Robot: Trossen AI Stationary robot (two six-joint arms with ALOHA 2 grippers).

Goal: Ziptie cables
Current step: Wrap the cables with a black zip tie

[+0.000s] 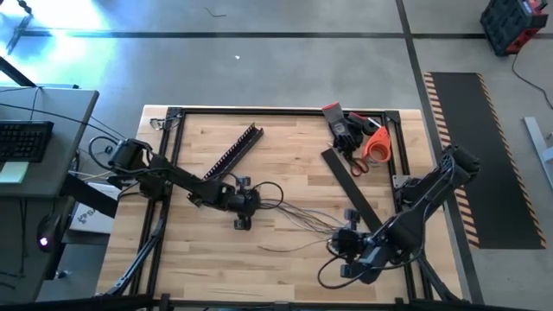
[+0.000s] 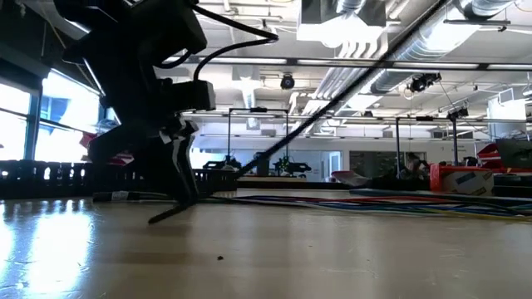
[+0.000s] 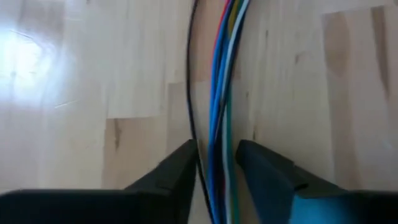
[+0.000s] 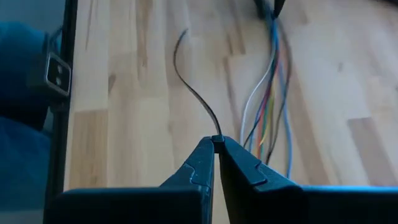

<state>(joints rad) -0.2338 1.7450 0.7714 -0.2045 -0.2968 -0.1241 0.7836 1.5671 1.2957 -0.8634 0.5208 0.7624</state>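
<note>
The cables (image 1: 302,218) lie across the middle of the table as a loose bundle of thin white, blue, red and green wires that fans out toward the right. My left gripper (image 1: 242,212) sits at their left end, and its wrist view shows the bundle (image 3: 221,93) running between the fingers (image 3: 217,165). My right gripper (image 1: 346,240) is raised near the fanned right end, shut on a thin black zip tie (image 4: 193,87). The wires (image 4: 270,93) lie on the wood below it. In the low view the cables (image 2: 374,202) rest flat on the tabletop. My left gripper is closing on the cables near their left end (image 3: 214,158), which lie as a bundle between the two fingers. The fingers lie across the wires and come slanting down from the table's left. The bundle stays low on the wood. My right gripper pinches one end of the zip tie (image 4: 216,138) at its fingertips. The rest of the zip tie (image 1: 289,247) curves away toward the table's left and hangs in the air above the wood.
A black comb-toothed slotted duct (image 1: 232,153) lies slanted at the far left of the tabletop. A flat black strip (image 1: 354,188) lies slanted at the right. Tools with an orange part (image 1: 373,145) sit in the far right corner. Bare wood (image 1: 199,259) shows at the near left.
</note>
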